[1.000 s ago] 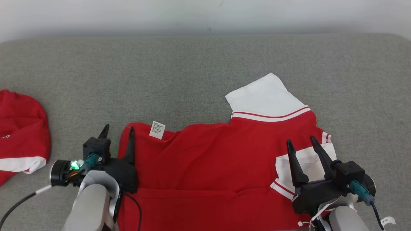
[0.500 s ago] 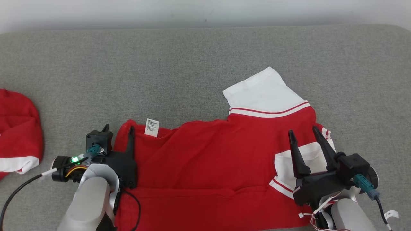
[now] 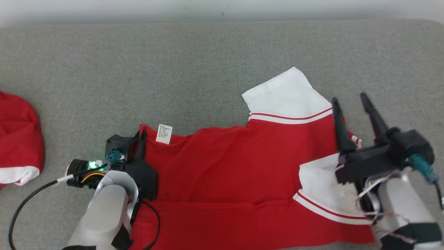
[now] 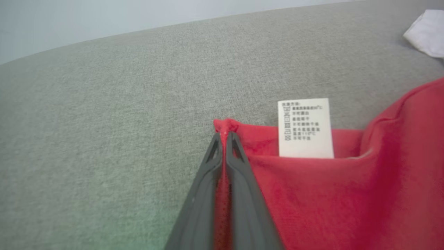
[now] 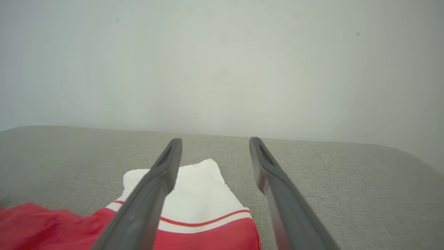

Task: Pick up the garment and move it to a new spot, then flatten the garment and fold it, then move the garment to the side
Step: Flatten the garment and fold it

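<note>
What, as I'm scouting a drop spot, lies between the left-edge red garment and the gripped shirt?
Bare grey upholstery, in the head view, plus the left gripper at the shirt's corner.

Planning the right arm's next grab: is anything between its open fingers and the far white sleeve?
Nothing visible does. The right gripper is open and off the surface, and the white sleeve lies just ahead and below it on bare grey fabric.

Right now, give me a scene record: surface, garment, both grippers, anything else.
surface: grey fabric pad
garment: red shirt, white sleeves, spread out, care label showing
left gripper: shut on red shirt corner by the label
right gripper: open, empty, over the shirt's sleeve end
other: second red garment at left edge
</note>
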Robot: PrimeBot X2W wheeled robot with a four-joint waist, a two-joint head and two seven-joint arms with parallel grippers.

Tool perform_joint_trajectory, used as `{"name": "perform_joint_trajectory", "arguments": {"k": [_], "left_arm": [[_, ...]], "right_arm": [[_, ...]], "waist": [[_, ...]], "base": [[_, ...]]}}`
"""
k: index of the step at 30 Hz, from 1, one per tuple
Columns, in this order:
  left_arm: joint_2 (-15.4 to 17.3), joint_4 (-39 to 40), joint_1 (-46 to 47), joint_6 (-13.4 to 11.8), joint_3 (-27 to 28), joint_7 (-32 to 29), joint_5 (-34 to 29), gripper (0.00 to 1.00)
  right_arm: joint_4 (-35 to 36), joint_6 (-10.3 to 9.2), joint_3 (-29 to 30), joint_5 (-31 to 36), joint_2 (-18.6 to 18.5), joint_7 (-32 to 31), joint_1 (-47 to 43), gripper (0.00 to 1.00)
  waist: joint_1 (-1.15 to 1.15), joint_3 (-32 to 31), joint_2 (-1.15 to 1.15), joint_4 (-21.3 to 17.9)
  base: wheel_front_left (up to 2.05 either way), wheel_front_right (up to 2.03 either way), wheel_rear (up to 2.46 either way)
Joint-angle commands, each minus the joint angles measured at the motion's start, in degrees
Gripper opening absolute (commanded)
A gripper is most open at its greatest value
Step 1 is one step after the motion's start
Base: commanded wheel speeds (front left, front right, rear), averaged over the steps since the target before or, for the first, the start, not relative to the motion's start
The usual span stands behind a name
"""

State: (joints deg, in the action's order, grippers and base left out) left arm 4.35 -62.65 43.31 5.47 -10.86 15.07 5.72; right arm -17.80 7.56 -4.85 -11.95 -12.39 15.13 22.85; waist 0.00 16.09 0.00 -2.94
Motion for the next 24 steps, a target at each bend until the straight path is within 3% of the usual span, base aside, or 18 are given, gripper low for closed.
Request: {"name": "perform_joint_trajectory", "arguments": {"k": [1,7,16,24], "left_arm": [[-0.30,0.19,0.18,-0.37,-0.06,0.14,0.30,0.00],[-0.75,3.85,-0.36,-1.46,-0.43,0.16,0.56,0.00],[-1.36,6.61,0.36,-1.12,-2.68,0.16,1.15,0.00],[-1.29,6.86,1.24,-1.48,-4.25,0.12,2.30,0.00]], "right_arm": [[-1.63,-0.16,-0.68,-0.58,-1.68,-0.02,2.28,1.00],[-13.20,-0.15,-5.90,-4.06,-7.28,-4.69,13.16,1.00],[-25.72,-0.16,-14.31,-10.07,-10.35,-14.94,27.19,1.00],[-34.14,-0.16,-19.24,-14.46,-11.25,-25.45,33.92,1.00]], "waist": [[0.00,0.58,0.00,0.63],[0.00,1.69,0.00,2.96],[0.00,4.18,0.00,6.84],[0.00,5.46,0.00,8.18]], "base": [[0.00,0.00,0.00],[0.00,0.00,0.00],[0.00,0.00,0.00],[0.00,0.00,0.00]]}}
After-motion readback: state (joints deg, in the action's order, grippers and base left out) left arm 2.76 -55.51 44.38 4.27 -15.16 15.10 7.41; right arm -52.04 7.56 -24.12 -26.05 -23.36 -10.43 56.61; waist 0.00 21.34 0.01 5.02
